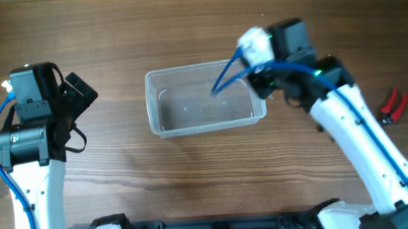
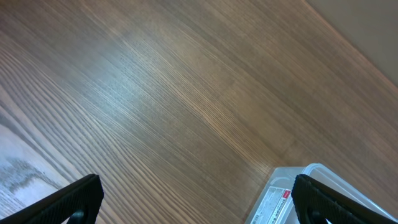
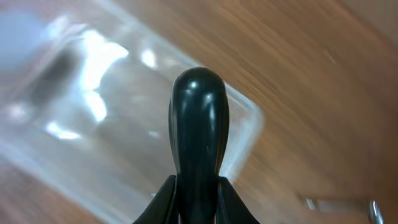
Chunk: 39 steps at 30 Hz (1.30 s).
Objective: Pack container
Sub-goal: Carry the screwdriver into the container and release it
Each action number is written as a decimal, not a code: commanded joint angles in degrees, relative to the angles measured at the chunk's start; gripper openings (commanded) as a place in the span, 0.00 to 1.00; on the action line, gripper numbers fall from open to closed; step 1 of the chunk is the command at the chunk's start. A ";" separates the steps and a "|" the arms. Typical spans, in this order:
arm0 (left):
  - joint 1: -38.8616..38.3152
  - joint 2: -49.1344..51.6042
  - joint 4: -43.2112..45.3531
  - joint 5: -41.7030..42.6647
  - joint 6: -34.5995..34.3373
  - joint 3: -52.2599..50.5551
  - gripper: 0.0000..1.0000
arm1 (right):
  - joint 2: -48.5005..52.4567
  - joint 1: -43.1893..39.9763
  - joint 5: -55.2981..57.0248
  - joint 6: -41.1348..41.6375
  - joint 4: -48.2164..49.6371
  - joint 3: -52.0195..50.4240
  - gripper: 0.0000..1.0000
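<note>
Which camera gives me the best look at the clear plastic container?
Overhead: nearly the whole container shows, sharp. The left wrist view catches only a corner; the right wrist view shows it blurred, partly behind a dark handle.

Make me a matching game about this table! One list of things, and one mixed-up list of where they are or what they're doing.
Things:
1. container
2. red pliers
3. left claw
4. right claw

Places or states:
A. open, holding nothing
B. far right of the table
C. shut on a black rounded object
D. middle of the table

Pairs: 1-D, 2-B, 3-A, 4-C
</note>
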 commanded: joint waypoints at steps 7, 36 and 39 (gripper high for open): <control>0.31 0.11 0.11 -0.11 -0.81 0.00 1.00 | 6.71 9.20 -3.65 -13.81 1.53 0.52 0.04; 0.31 0.11 0.13 -0.11 -0.79 0.00 1.00 | 25.40 9.20 -12.50 -31.47 7.76 0.52 0.04; 0.31 0.11 0.13 -0.11 -0.81 0.00 1.00 | 29.31 9.20 -12.85 -31.43 8.66 0.52 0.04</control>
